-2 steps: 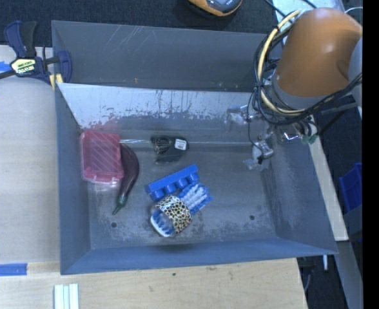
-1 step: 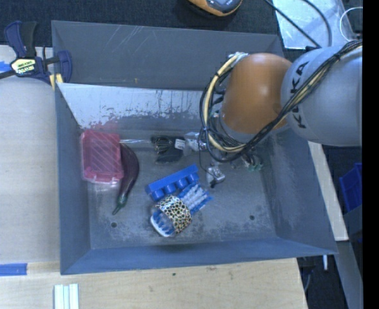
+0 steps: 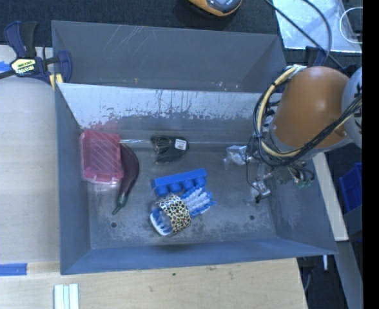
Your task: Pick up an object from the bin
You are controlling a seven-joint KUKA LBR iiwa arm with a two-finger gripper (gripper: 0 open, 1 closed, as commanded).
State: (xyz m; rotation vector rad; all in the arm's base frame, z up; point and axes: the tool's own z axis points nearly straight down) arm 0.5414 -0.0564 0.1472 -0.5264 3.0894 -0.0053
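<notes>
My gripper (image 3: pixel 260 190) hangs low over the bin floor in the right part of the bin, beneath the arm's orange cover. A clear plastic-wrapped object lies at and partly under it. Farther to its left is a blue toy brick (image 3: pixel 179 181) with round studs. Just below that brick a leopard-print cup (image 3: pixel 174 214) lies against a blue-and-white bristly piece (image 3: pixel 200 202). A small black object with a white label (image 3: pixel 169 145) rests near the back wall.
At the bin's left a pink ribbed box (image 3: pixel 101 156) lies beside a dark purple toy eggplant (image 3: pixel 127 176). The bin's right wall rises close behind the gripper, and cables loop around the wrist.
</notes>
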